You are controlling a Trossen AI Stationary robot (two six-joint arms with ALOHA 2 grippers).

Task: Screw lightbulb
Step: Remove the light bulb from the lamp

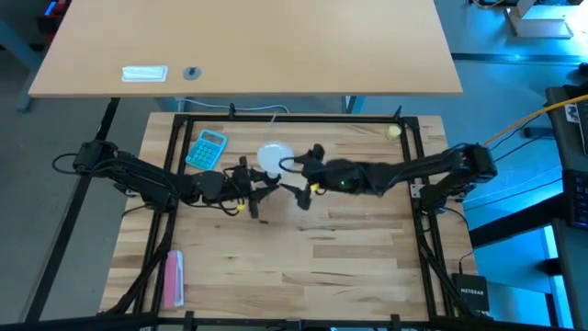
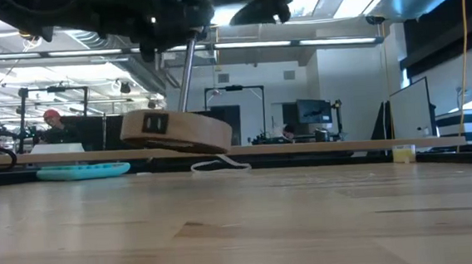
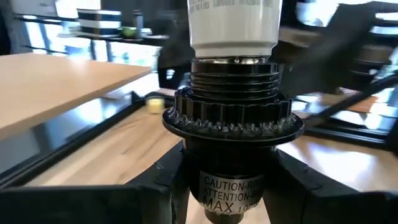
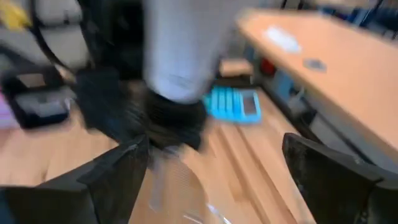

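Black socket (image 3: 233, 134), lower centre of left wrist view: label "CAUTION-RI…", "ATTENTION-…", "MAX 10…", cut off.
Lightbulb (image 3: 233, 25), top centre: small print, partly "…LUMINAIRES".
Black box (image 1: 471, 297), lower right of high view: "NETGEAR".

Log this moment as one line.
bulb seated in socket | left gripper shut on socket | right gripper open beside bulb

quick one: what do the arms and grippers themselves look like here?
Both arms are dark, jointed links with black cables trailing along them. The left gripper and right gripper each carry small yellow markings near the fingers. The right wrist view shows wide, flat, matte black fingers.
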